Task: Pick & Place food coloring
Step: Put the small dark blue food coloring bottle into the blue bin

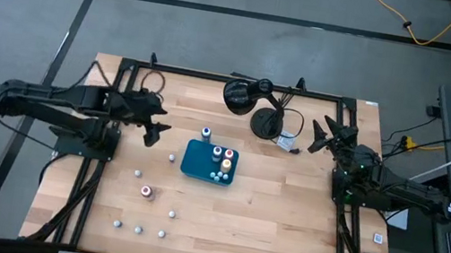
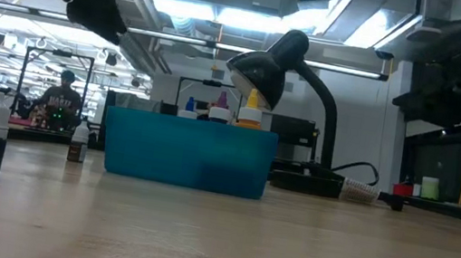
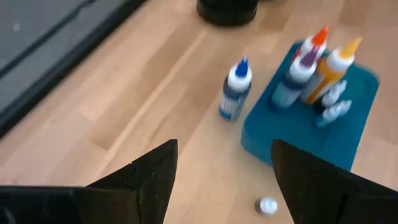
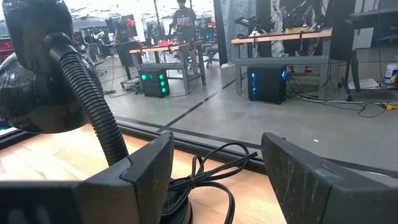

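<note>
The right gripper (image 4: 214,180) shows its two dark jaws standing apart with nothing between them. Just beyond them a black desk lamp (image 4: 37,68) with a ribbed flexible neck stands on the wooden surface (image 4: 43,158), and a black cable (image 4: 214,165) loops near its base. Past the surface edge lies grey floor, workbenches and, far off, what may be a person (image 4: 183,15).

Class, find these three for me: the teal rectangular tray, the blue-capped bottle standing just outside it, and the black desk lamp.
Teal rectangular plastic tray (image 1: 193,163): high view, bare floor of tray.
Small pale blue-capped bottle (image 3: 236,90): left wrist view, bottle body.
Black gooseneck desk lamp (image 2: 262,70): low view, lamp shade.
</note>
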Tool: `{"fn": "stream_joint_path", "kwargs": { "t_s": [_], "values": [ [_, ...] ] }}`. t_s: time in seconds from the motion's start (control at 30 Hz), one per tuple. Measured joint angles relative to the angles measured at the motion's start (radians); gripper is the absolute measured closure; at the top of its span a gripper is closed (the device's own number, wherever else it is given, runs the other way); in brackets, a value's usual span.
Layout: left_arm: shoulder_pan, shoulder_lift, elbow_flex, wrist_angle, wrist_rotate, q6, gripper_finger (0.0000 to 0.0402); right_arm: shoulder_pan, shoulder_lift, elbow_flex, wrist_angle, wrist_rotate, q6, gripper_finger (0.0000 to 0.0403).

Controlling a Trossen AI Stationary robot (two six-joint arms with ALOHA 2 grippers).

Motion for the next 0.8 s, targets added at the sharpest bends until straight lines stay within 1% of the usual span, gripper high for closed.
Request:
{"fn": "stream_joint_path", "kwargs": {
  "t_s": [0.2,0.5,0.57,0.7,0.8],
  "values": [
    [-0.054,0.126,0.061,-0.087,-0.019,-0.073,0.0151,0.000,0.000,0.000,0.000,0.000,0.000,0.0159],
    [-0.073,0.298,0.067,-0.091,-0.032,-0.091,0.0151,0.000,0.000,0.000,0.000,0.000,0.000,0.0159],
    [-0.073,0.327,0.067,-0.093,-0.024,-0.106,0.0151,0.000,0.000,0.000,0.000,0.000,0.000,0.0159],
    [-0.080,0.381,0.067,-0.110,0.027,-0.144,0.0151,0.000,0.000,0.000,0.000,0.000,0.000,0.0159],
    [-0.105,0.418,0.067,-0.126,0.036,-0.176,0.0151,0.000,0.000,0.000,0.000,0.000,0.000,0.0159]
  ]
}}
